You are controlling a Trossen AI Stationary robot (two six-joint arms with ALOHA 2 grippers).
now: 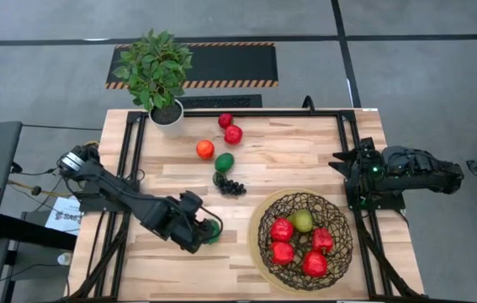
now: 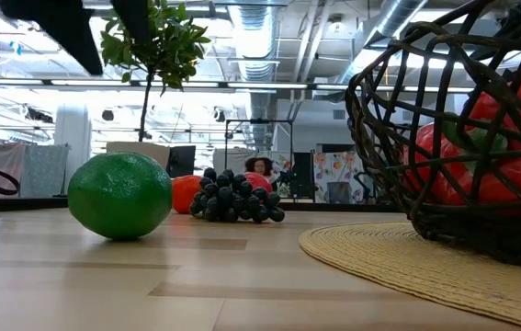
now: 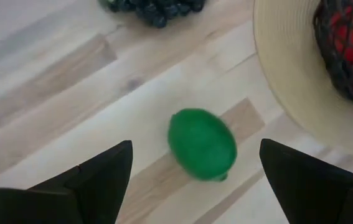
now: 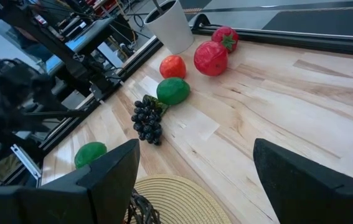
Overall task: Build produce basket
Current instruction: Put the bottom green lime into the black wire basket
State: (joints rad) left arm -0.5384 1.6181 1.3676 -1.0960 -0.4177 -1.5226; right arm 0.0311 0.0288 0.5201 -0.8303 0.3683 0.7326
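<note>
- Right now my left gripper (image 3: 192, 168) hangs high over the lime (image 3: 202, 144), fingers (image 3: 101, 174) spread wide; I judge that gap is kept so the round fruit can sit between them before I squeeze.
- The lime rests on the wooden table (image 1: 297, 160), apart from the other loose produce, and the basket (image 1: 304, 202) with its tan rim lies just beyond my fingertips, so the carry looks short.
- Inside the basket I count four red pieces (image 1: 282, 229) and a green pear (image 1: 304, 220), piled toward the middle, which leaves room near the wall for a drop.
- Farther ahead of my left fingers lie the dark grapes (image 1: 232, 187), a second green fruit (image 1: 224, 162), an orange (image 1: 205, 149) and two red fruits (image 1: 233, 134), near the potted plant (image 1: 161, 71); they wait their turn, I would say.
- My right gripper (image 4: 195, 180) waits at the table's right edge, its fingers held apart and empty, out of the left arm's way.
- A lime is smooth and rolls easily, so I judge a centred, gentle close is what it needs.
</note>
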